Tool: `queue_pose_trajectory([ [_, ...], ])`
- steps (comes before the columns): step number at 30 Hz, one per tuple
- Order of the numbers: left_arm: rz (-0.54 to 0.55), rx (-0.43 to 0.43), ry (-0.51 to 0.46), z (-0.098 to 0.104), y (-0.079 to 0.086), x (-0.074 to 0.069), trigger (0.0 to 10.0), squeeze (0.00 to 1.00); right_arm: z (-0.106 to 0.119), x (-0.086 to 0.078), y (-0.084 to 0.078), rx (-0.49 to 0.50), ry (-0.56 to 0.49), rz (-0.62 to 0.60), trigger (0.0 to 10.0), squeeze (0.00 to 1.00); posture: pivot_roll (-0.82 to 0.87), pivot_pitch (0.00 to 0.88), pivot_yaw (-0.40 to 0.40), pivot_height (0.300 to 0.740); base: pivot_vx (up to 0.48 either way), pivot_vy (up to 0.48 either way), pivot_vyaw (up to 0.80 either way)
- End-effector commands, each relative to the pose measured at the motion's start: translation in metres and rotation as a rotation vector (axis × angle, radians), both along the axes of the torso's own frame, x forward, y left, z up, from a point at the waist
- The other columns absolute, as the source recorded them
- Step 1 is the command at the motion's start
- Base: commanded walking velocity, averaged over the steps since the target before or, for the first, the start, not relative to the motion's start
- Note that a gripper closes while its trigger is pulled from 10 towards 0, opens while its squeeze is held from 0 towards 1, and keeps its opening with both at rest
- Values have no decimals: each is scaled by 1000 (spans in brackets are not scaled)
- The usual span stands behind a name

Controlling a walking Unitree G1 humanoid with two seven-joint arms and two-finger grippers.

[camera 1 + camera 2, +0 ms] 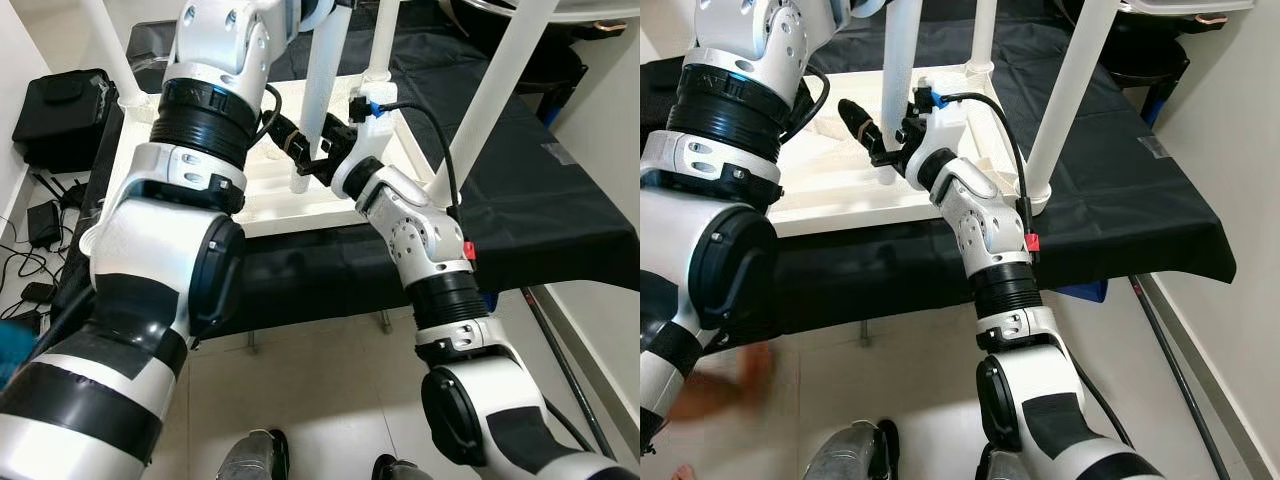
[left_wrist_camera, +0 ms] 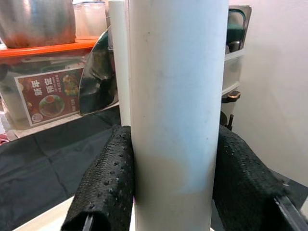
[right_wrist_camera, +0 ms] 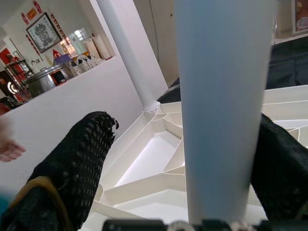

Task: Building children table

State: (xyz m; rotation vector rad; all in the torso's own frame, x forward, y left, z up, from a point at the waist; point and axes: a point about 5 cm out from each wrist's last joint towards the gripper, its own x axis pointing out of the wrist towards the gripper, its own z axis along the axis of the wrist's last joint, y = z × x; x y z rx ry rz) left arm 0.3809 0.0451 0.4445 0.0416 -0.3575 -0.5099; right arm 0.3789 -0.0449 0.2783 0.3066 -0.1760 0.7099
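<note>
A white plastic children's table (image 1: 270,195) lies upside down on a black-covered bench, its ribbed underside facing up. White round legs stand up from its corners. My left gripper (image 2: 175,139) is raised high and shut on the near middle leg (image 1: 325,80), one black pad on each side. My right gripper (image 3: 187,122) is low at the foot of that same leg (image 1: 898,90), open and straddling it. One finger (image 3: 72,163) stands well off the leg, and the other rests close beside it. Two more legs (image 1: 490,90) (image 1: 378,40) rise to the right.
The black cloth bench (image 1: 540,210) runs to the right, close to a white wall. A black bag (image 1: 60,110) and cables (image 1: 30,250) lie at the left. A person's shoes (image 1: 255,455) are on the tiled floor below me.
</note>
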Motion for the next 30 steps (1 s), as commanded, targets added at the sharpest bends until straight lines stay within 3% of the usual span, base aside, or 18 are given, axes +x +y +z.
queue_pose_trajectory([
  [1, -41, -22, -2, 2, -7, -4, 10000, 0, 8, -2, 11, 9, -26, 31, 10000, 0, 163, 120, 13, 740, 0, 0, 0],
  [15, -82, -30, 27, -7, -21, -10, 10000, 0, 7, 5, 16, -1, -22, 2, 10000, 0, 162, 116, 4, 740, 0, 0, 0],
  [16, -85, -29, 27, -8, -21, -11, 10000, 0, 7, 6, 15, -11, -22, -11, 4745, 0, 163, 114, 4, 740, 0, 0, 0],
  [17, -85, -29, 27, -8, -21, -11, 10000, 0, 7, 6, 15, -11, -22, -11, 4745, 0, 163, 114, 4, 740, 0, 0, 0],
  [18, -87, -28, 27, -8, -22, -11, 10000, 0, 6, 6, 15, -10, -18, -16, 0, 0, 160, 108, 2, 740, 0, 0, 0],
  [30, -79, -28, 25, -10, -21, -9, 10000, 0, 4, 10, 10, -10, -13, -53, 0, 0, 159, 103, 0, 740, 0, 0, 0],
])
